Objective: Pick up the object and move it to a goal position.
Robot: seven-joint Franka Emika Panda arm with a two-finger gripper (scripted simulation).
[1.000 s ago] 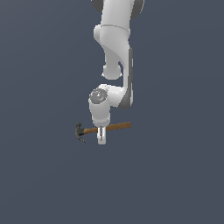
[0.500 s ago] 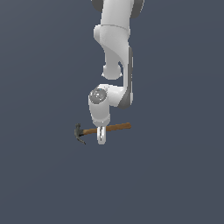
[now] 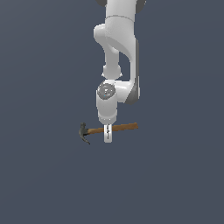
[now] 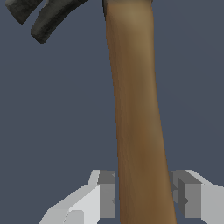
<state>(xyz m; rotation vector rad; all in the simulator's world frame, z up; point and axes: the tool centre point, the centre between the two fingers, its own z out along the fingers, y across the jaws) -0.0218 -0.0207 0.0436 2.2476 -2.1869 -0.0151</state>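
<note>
The object, a small claw hammer with a brown wooden handle and a dark grey head, lies level, its head toward the exterior view's left. My gripper comes straight down on the handle's middle and is shut on it. In the wrist view the handle runs between the two grey pads, which press on both its sides. The claw head shows at that picture's edge. My gripper holds nothing else.
A plain dark grey surface fills the scene all around. The white arm rises above the hammer. No goal marker or other object shows.
The gripper and the hammer in it have shifted slightly toward the exterior view's right, staying at about the same height.
</note>
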